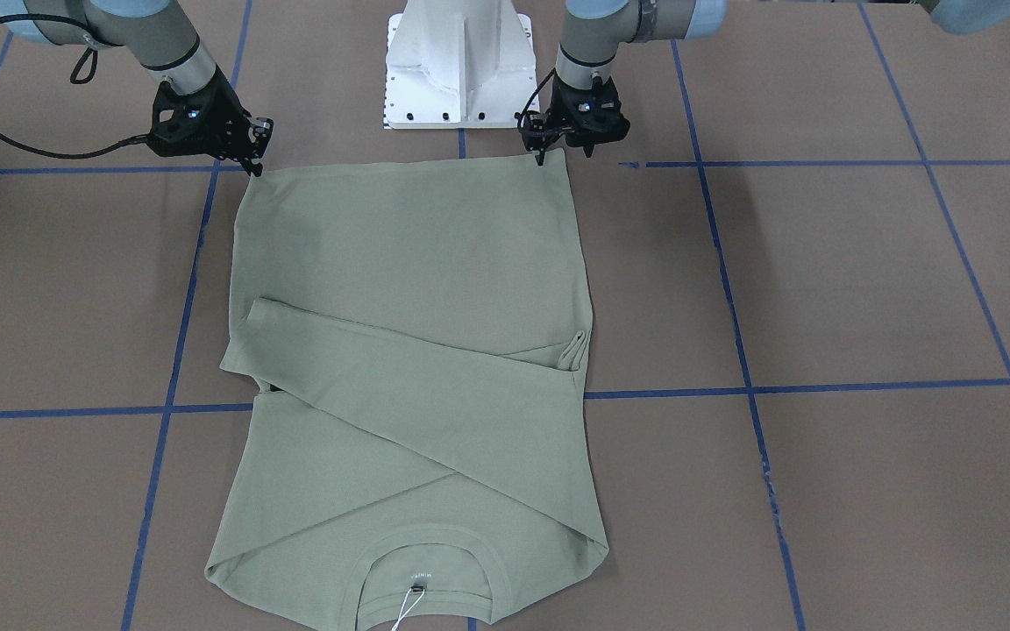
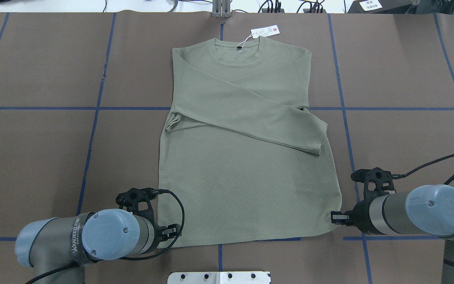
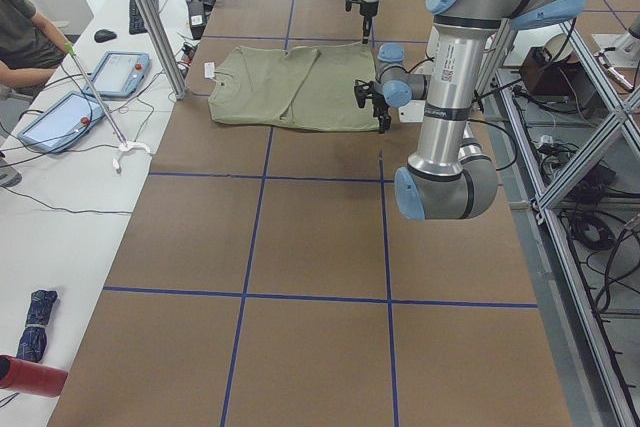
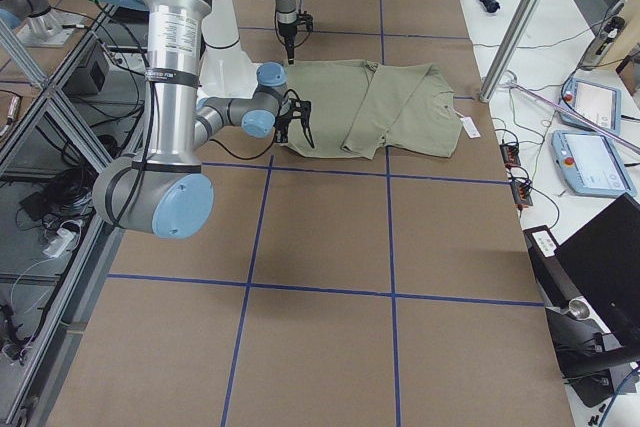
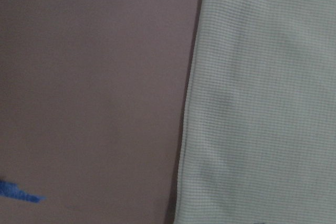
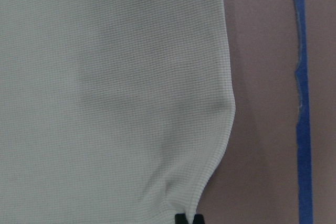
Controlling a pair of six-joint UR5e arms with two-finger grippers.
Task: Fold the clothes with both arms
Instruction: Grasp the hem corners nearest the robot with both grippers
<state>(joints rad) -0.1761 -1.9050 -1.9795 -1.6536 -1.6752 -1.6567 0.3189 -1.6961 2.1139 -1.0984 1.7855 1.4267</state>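
sage-green shirt [image 2: 246, 185]: soft, light, limp knit | hold: 2 hem corners | left gripper [image 1: 565, 156]: jaws apart | right gripper [image 1: 252, 163]: pinching hem corner

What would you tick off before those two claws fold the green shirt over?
1. Shirt lies flat on the table: ok.
2. Sleeves folded in across the body: ok.
3. Right claw has its hem corner: ok; its fingertips sit close together there and the fabric puckers toward them.
4. Left claw has its hem corner: not yet; it is at the corner, but its jaws are still apart.
5. Hang tag out of the fold: ok; it lies on the table beyond the collar.
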